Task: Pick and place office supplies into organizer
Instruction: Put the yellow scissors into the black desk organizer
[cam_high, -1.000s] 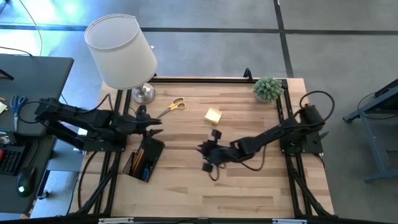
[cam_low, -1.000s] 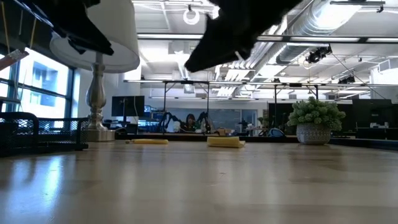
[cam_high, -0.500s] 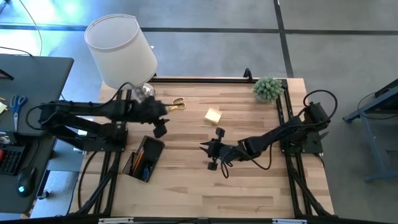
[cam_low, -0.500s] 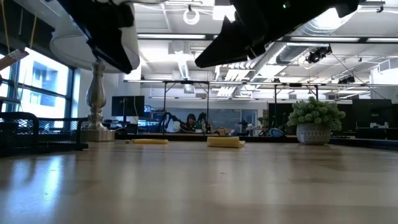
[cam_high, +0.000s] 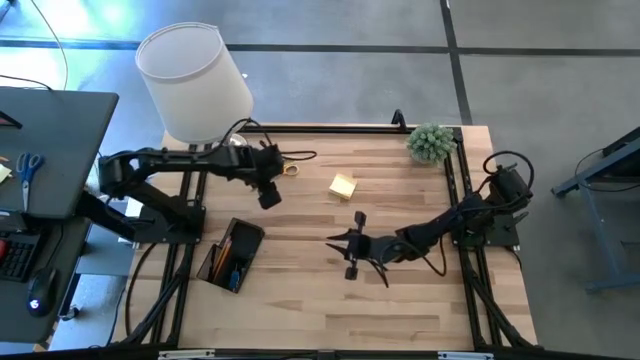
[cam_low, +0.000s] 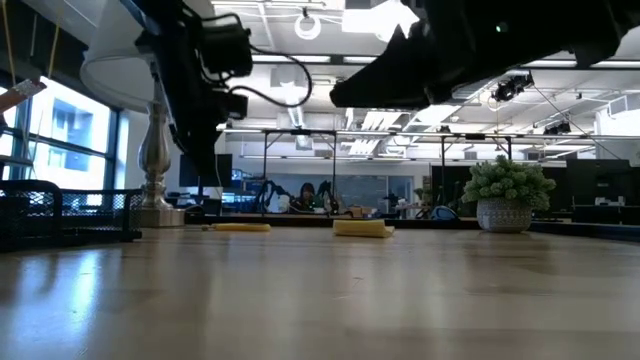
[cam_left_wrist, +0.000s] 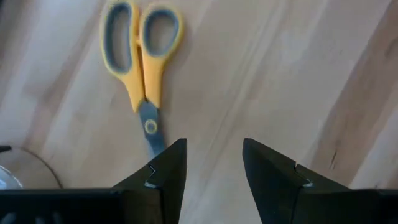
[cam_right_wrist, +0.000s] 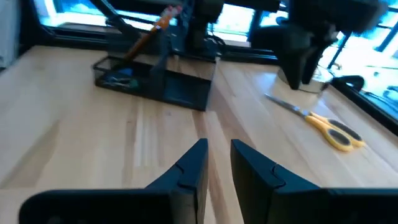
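Observation:
The yellow-handled scissors (cam_high: 290, 166) lie flat on the wooden table near its far edge, beside the lamp's base; the left wrist view shows the scissors (cam_left_wrist: 142, 56) just ahead of my fingers. My left gripper (cam_high: 276, 170) (cam_left_wrist: 214, 163) hovers open over the blade end, touching nothing. The yellow sticky-note pad (cam_high: 343, 186) (cam_low: 363, 229) rests flat to the right of them. The black organizer (cam_high: 232, 255) (cam_right_wrist: 155, 84) stands near the left side with pencils and pens in it. My right gripper (cam_high: 342, 246) (cam_right_wrist: 219, 163) hangs over mid-table, open by a narrow gap, with nothing in it.
A white-shaded lamp (cam_high: 195, 80) with a chrome base (cam_low: 155, 160) stands at the far left corner, close to the scissors. A small potted plant (cam_high: 431, 142) (cam_low: 507, 195) sits at the far right corner. Bare wood lies between the organizer and the near edge.
My left gripper has swung from over the organizer toward the far edge and to the right, and now stands above the scissors. The right gripper has hardly shifted. No object on the table has moved.

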